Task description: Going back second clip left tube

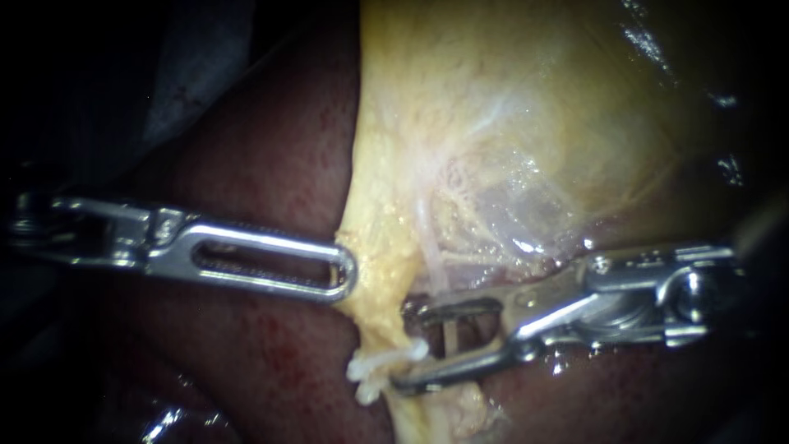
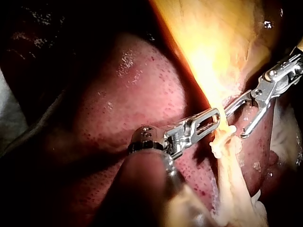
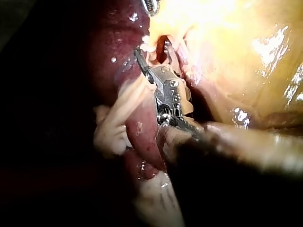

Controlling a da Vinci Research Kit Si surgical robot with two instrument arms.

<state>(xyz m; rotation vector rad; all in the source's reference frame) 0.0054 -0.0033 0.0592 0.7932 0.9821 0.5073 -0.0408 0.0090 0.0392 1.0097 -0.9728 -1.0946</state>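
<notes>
Right instrument (image 1: 403, 345) end effector hangs released, straddling the thin pale tube (image 1: 448, 333), which looks soft, slick and tearable, so grip gently, square across mid-span.

Bright central light on the gallbladder (image 1: 526, 107), wet glare spots, liver (image 1: 271, 164) dimmer, edges in deep shadow
</notes>
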